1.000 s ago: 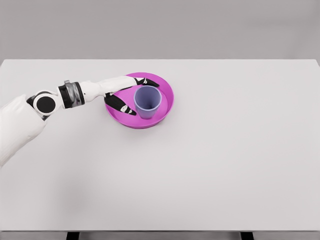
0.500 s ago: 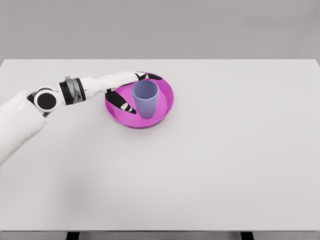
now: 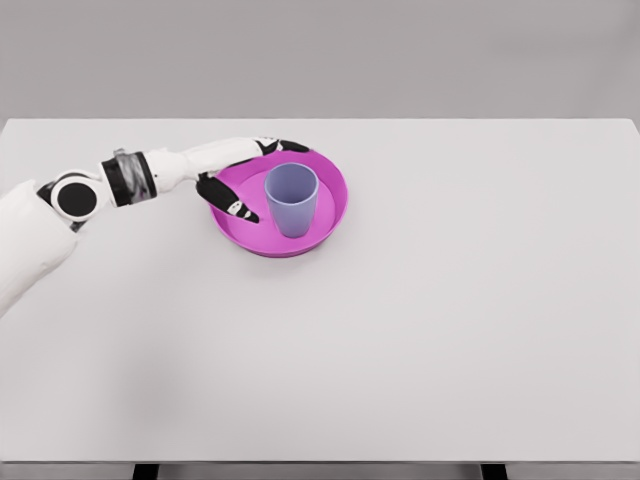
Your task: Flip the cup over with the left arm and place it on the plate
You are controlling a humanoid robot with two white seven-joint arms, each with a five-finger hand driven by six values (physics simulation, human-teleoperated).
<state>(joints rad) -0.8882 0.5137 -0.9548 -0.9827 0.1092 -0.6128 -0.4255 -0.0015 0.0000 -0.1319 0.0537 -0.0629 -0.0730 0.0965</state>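
Cup (image 3: 292, 198) upright on magenta plate (image 3: 330, 215), my left hand (image 3: 238, 170) just beside it, fingers (image 3: 231, 203) spread, holding nothing

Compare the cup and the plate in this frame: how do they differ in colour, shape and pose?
The cup is pale blue-purple; the plate is bright magenta. The cup is tall and narrow, tapering toward its base; the plate is wide and shallow with a raised rim. The cup stands upright, mouth up, inside the plate; the plate lies flat on the table. Both are round and open-topped.
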